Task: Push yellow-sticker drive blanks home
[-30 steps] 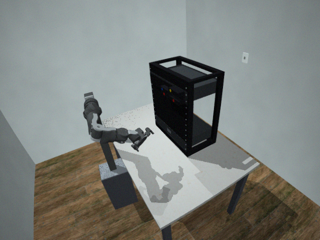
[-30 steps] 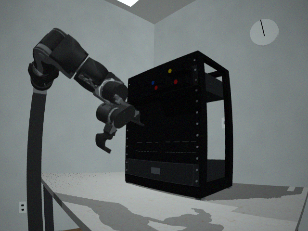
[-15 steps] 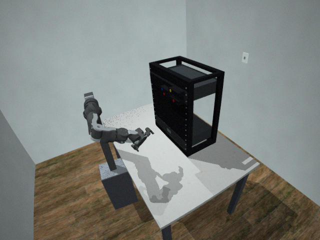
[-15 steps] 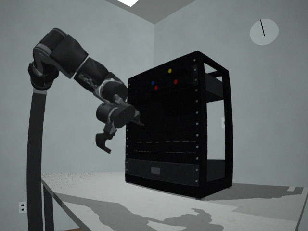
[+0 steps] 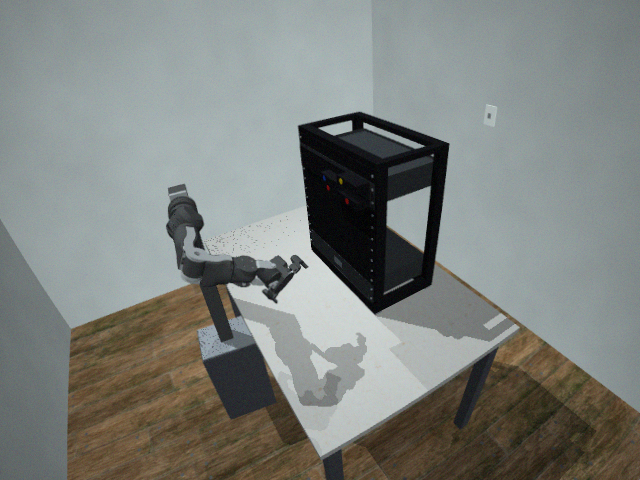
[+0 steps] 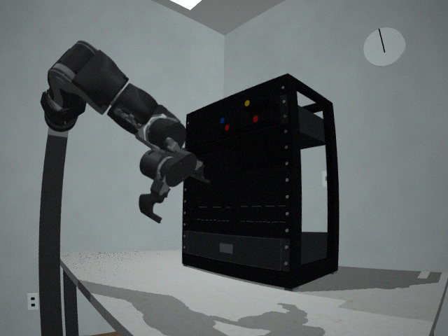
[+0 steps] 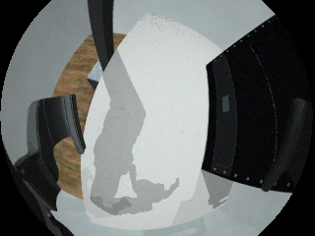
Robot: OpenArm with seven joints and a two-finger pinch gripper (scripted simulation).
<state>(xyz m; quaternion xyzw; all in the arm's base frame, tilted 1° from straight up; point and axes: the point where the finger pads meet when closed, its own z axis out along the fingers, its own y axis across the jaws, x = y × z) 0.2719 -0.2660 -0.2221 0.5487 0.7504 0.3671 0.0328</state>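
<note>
The black rack point(image 5: 372, 206) stands on the white table; it also shows in the exterior view point(image 6: 258, 180) and at the right of the wrist view point(image 7: 256, 118). High on its front are four stickers: one yellow point(image 5: 340, 180) point(image 6: 247, 103), one blue point(image 5: 324, 177) point(image 6: 222, 120), and two red point(image 5: 327, 187) point(image 5: 346, 200). Their blanks stand out a little from the front. My gripper point(image 5: 289, 276) point(image 6: 173, 197) is open and empty. It hangs over the table to the left of the rack's front, below the stickers and apart from the rack.
The arm's post stands on a grey pedestal point(image 5: 237, 366) off the table's left edge. A grey panel point(image 6: 235, 249) sits low in the rack's front. The table's near edge and walls bound the space.
</note>
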